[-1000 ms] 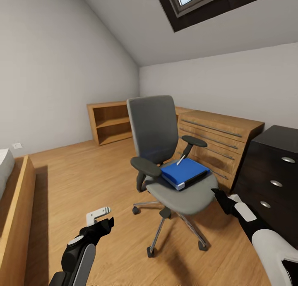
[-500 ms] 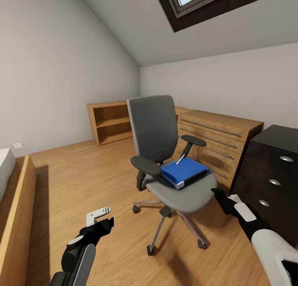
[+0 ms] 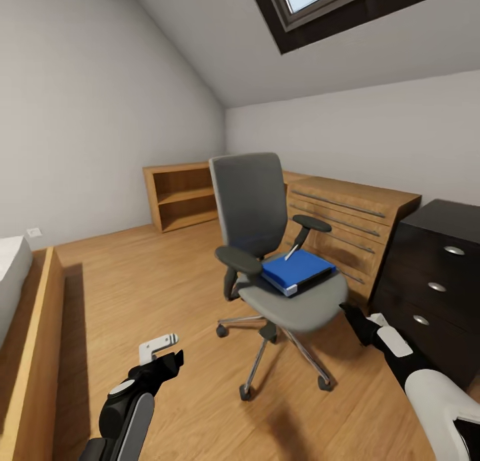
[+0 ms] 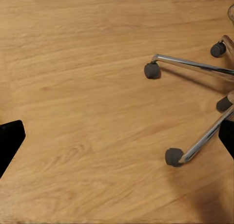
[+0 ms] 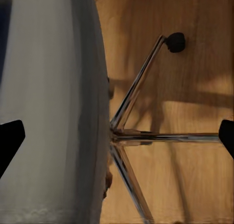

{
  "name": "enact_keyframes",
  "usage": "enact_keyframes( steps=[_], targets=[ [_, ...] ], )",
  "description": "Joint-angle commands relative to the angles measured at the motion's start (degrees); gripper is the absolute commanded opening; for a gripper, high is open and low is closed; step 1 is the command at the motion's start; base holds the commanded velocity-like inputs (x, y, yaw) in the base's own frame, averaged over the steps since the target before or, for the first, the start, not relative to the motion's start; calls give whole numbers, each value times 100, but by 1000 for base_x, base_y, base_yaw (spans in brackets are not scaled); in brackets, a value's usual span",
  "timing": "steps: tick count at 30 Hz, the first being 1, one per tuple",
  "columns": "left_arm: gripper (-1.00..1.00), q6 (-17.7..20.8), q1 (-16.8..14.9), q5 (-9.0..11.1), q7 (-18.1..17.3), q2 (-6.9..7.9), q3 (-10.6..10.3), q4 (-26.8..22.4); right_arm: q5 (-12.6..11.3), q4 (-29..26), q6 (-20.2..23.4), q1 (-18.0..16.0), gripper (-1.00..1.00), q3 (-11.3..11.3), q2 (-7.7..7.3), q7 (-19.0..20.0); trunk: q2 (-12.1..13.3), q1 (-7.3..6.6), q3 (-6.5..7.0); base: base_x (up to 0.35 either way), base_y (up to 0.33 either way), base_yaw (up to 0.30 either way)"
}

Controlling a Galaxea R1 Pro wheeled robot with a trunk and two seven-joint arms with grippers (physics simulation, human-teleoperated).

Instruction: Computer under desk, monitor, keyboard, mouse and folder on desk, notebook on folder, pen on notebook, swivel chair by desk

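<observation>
Whole head view has shifted slightly against the pictures from 1.0 s and 0.5 s ago: the swivel chair [image 3: 277,261] sits a bit further right and higher in frame, the dark three-drawer pedestal [image 3: 433,291] of the desk has slid away from the right edge, and more of the bed frame [image 3: 40,354] shows at left. That reads as camera/base motion, not the things moving; the arms hold the same pose in frame.

The blue folder [image 3: 297,269] lies flat on the chair seat, with a thin white pen-like item [image 3: 291,251] resting on its rear edge by the armrest. Hard to tell if a notebook is there too. The light wood cabinet [image 3: 347,221] and an open shelf unit [image 3: 180,195] stand behind the chair.

The left pincer [image 3: 163,353] hangs low over the wood floor [image 3: 153,274], well apart from the chair; left wrist view looks down at chrome legs and casters [image 4: 152,70], fingertips at opposite frame edges, so spread apart, empty. The right pincer [image 3: 360,321] is just beside the seat's front edge; right wrist view shows the seat top [image 5: 53,107] and the chrome base [image 5: 131,131], fingertips likewise wide apart, holding nothing.

Judgement: robot is lining up on the chair; folder pickup not yet started. The right arm looks the closer one for the reach.
</observation>
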Motion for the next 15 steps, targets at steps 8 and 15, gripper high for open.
enact_keyframes(
  steps=[8, 15],
  targets=[
    [100, 12, -4, 60, 57, 4, -5, -5, -31, 3, 24, 3, 100, -22, 43, -14, -3, -4, -6, -278, 153, 0],
    [100, 12, -4, 60, 59, 2, -5, -2, -21, 17, 0, 4, 100, -12, 184, -14, -3, -4, -6, -255, 136, 0]
  ],
)
